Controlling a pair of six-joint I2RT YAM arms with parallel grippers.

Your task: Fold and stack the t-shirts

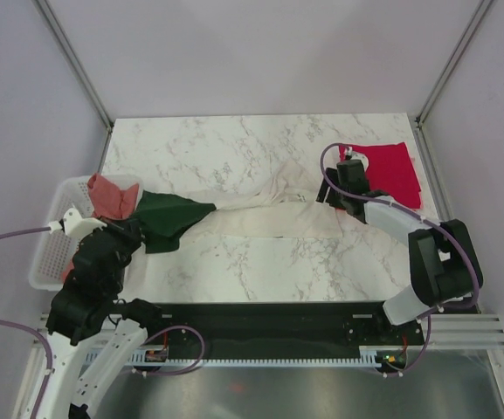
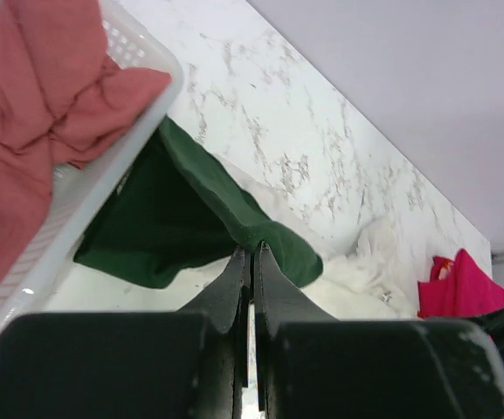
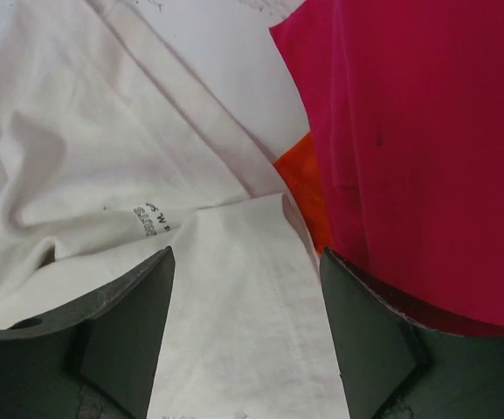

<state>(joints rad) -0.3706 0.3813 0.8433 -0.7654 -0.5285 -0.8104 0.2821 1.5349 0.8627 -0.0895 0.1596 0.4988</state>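
The cream t-shirt (image 1: 269,214) lies stretched in a long band across the table, its dark green sleeve (image 1: 169,220) at the left end. My left gripper (image 1: 132,230) is shut on the edge of that green sleeve (image 2: 164,218), the cloth pinched at the tips (image 2: 252,250). My right gripper (image 1: 346,188) is open over the shirt's right end. A flat cream strip with a stitched hem (image 3: 243,323) lies between its fingers (image 3: 129,314). The magenta t-shirt (image 1: 390,170) lies just to its right (image 3: 426,131), with an orange one (image 3: 304,188) peeking from under it. A salmon-pink t-shirt (image 1: 110,195) sits in the basket.
The white lattice basket (image 1: 55,249) stands at the table's left edge, right beside my left gripper; its rim shows in the left wrist view (image 2: 112,179). Marble table top (image 1: 234,148) extends behind the shirt. Metal frame posts stand at the back corners.
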